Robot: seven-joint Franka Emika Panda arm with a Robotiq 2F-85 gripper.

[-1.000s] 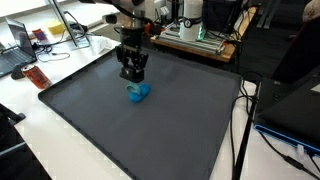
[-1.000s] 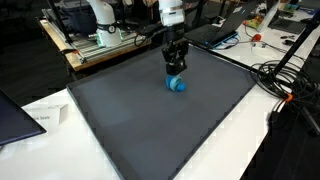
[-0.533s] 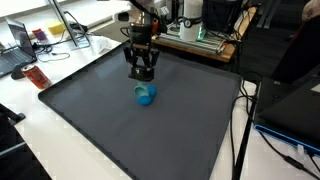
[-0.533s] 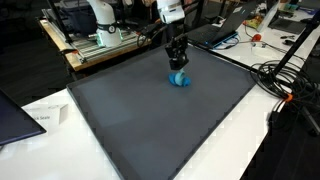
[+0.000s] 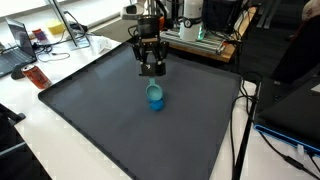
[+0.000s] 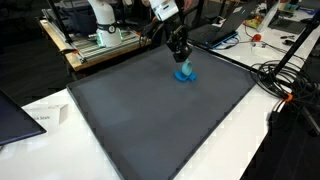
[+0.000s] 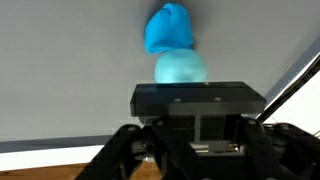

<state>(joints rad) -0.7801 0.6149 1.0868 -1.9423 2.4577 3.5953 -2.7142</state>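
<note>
A small blue object (image 5: 155,96), pale blue at one end and darker blue at the other, moves along with my gripper (image 5: 153,78) just over the dark grey mat (image 5: 110,120). In both exterior views the fingers stay above the blue object (image 6: 185,72), and my gripper (image 6: 182,62) looks shut on its handle near the mat's far edge. In the wrist view the blue object (image 7: 174,45) shows beyond the black gripper housing (image 7: 198,100), which hides the fingertips.
A workbench with equipment (image 5: 200,35) stands behind the mat. A laptop (image 5: 18,45) and a red item (image 5: 35,76) lie off one side. Cables (image 6: 285,80) and a tripod leg (image 6: 295,45) crowd the other side, and papers (image 6: 40,118) lie near a laptop corner.
The gripper has moved a little way over the mat toward its far edge, and the blue object has moved with it. The jaws have stayed as they were.
</note>
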